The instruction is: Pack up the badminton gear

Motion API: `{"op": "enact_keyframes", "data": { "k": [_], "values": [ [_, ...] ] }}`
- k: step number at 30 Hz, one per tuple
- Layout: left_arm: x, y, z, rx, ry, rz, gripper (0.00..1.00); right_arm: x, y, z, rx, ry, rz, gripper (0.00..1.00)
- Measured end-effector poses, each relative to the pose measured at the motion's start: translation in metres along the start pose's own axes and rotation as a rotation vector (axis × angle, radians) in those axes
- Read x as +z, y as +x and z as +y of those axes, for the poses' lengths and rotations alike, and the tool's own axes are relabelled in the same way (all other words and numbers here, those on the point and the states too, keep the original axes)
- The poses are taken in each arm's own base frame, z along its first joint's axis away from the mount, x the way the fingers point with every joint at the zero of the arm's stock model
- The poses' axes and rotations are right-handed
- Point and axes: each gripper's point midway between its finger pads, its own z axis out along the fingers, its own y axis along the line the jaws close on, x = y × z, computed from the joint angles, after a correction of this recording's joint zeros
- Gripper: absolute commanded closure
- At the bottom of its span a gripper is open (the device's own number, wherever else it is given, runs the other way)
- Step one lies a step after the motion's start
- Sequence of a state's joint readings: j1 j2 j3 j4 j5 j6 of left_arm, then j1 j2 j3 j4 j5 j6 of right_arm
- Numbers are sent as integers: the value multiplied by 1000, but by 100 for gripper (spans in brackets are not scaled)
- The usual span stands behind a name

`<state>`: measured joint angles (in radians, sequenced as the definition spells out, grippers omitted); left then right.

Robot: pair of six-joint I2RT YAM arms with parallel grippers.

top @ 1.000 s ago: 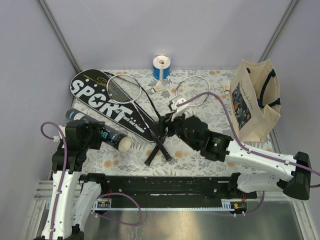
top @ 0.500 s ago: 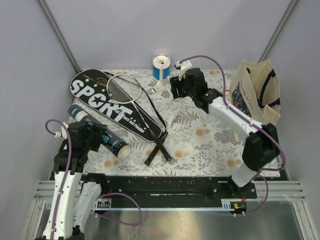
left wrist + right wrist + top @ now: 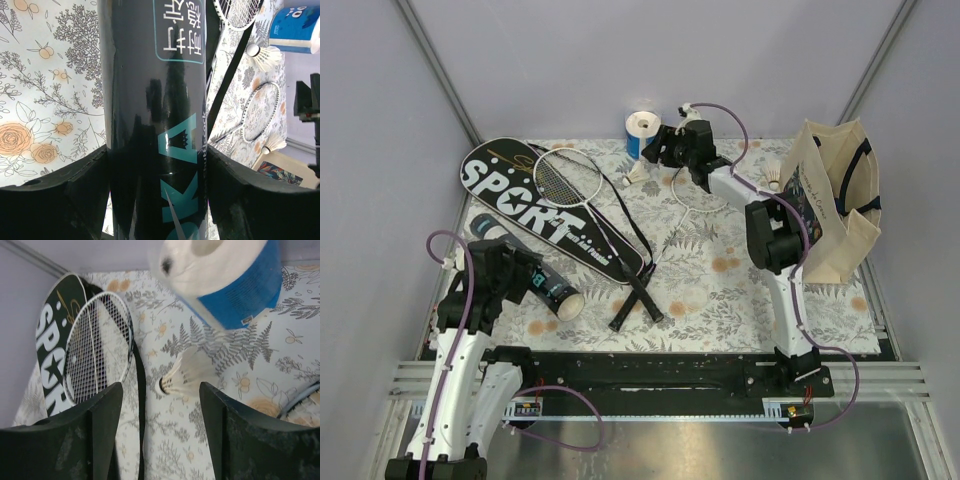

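Top external view showed a table under a floral cloth (image 3: 720,290), boxed in by plain grey walls. On the near side of the long cover (image 3: 520,200), the left gripper (image 3: 157,165) was clamped round the black tube (image 3: 155,100), which lay on its side just beside the cover. It was likely being steadied so shuttlecocks could be fed in. One racket (image 3: 97,347) rested across the cover; a second racket (image 3: 260,112) lay to the cover's right. The right gripper (image 3: 160,387) hung with jaws spread over a shuttlecock (image 3: 185,372) right of the cover, beside a blue roll (image 3: 225,280) — apparently lining up a pick. A tote bag (image 3: 830,200) stood well apart from the cover, farther right.
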<state>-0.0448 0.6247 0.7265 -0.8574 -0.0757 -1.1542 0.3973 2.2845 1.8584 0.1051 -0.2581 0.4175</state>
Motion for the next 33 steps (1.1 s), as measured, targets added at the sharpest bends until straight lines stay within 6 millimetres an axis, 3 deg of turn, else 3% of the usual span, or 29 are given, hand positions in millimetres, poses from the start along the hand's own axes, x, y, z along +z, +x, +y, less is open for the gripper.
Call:
{"op": "enact_keyframes", "data": {
  "k": [5,9,16,28,31,33],
  "values": [
    [3,1,2,4,-15,7,82,46,4,-36,201,-30,-39,34],
    [5,1,2,5,-27,12,82,63,13,-43,301,-64,-23,37],
    [3,-1,0,0,-24,2,82,65,25,-28,374,-118,31,39],
    [-1,-6,-2,-30,-9,-27,81,59,61,-34,412,-97,147,50],
    [1,-5,0,-52,-29,-23,81,57,78,-40,428,-82,183,61],
    [2,-7,-1,-67,-38,-30,80,55,84,-41,435,-85,202,74]
  ]
}}
